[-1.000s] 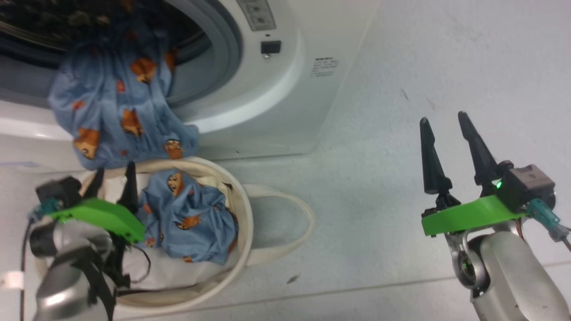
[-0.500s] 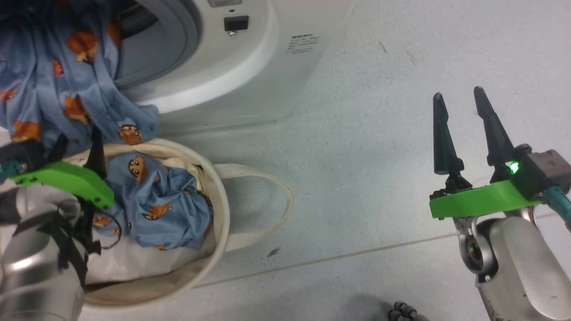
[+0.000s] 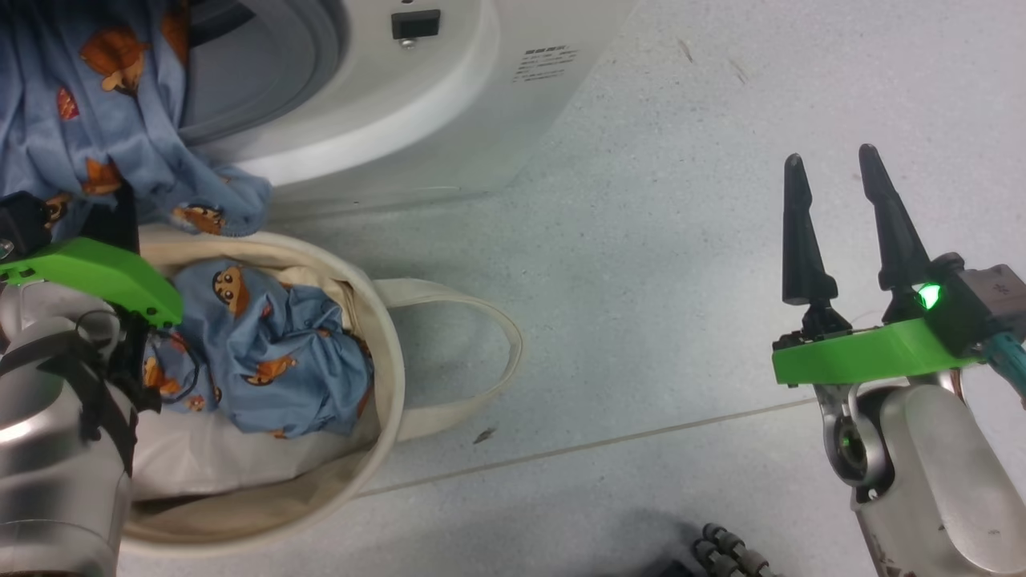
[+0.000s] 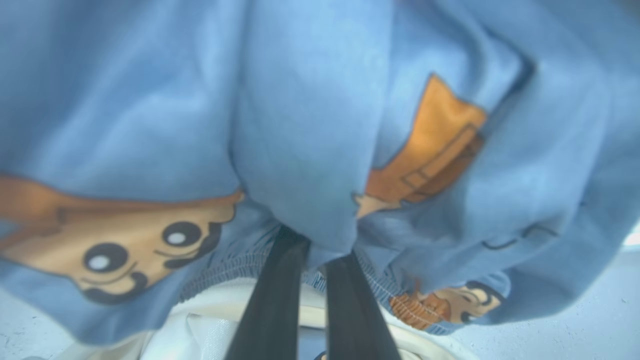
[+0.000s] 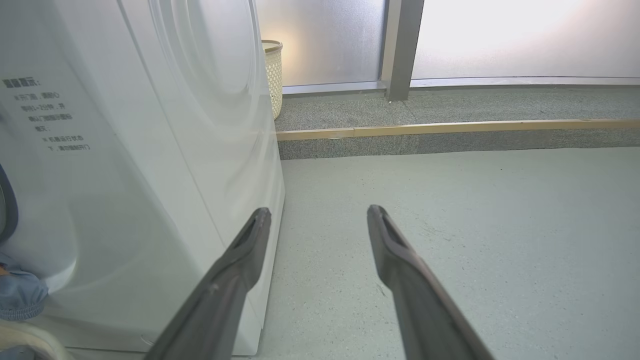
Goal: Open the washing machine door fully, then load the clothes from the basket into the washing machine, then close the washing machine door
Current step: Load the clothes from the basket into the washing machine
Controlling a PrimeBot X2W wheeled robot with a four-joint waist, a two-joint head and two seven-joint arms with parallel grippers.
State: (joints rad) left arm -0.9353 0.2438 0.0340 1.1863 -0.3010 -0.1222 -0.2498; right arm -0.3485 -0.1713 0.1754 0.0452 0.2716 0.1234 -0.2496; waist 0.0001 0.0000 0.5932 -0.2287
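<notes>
A light blue garment (image 3: pixel 96 104) with orange cartoon faces hangs out of the white washing machine (image 3: pixel 449 104) and down its front to the basket's rim. My left gripper (image 3: pixel 120 200) reaches into the garment's lower part. In the left wrist view its fingers (image 4: pixel 280 300) stand close together, with the tips buried in a fold of the garment (image 4: pixel 310 150). The cream basket (image 3: pixel 385 353) on the floor holds a second blue printed garment (image 3: pixel 264 361) on white cloth (image 3: pixel 208 465). My right gripper (image 3: pixel 834 168) hangs open over bare floor, far right. The door is out of view.
A strap handle (image 3: pixel 489 361) of the basket lies looped on the grey floor to its right. In the right wrist view the washer's side (image 5: pixel 200 150) stands at left, with a wicker bin (image 5: pixel 273 70) and a raised step (image 5: pixel 450 130) behind. A dark ribbed part (image 3: pixel 725 553) shows at the bottom edge.
The head view has swung, shifting everything left and up in frame. Relative to the basket, my left gripper has moved down a little into the hanging garment. The right gripper stays open.
</notes>
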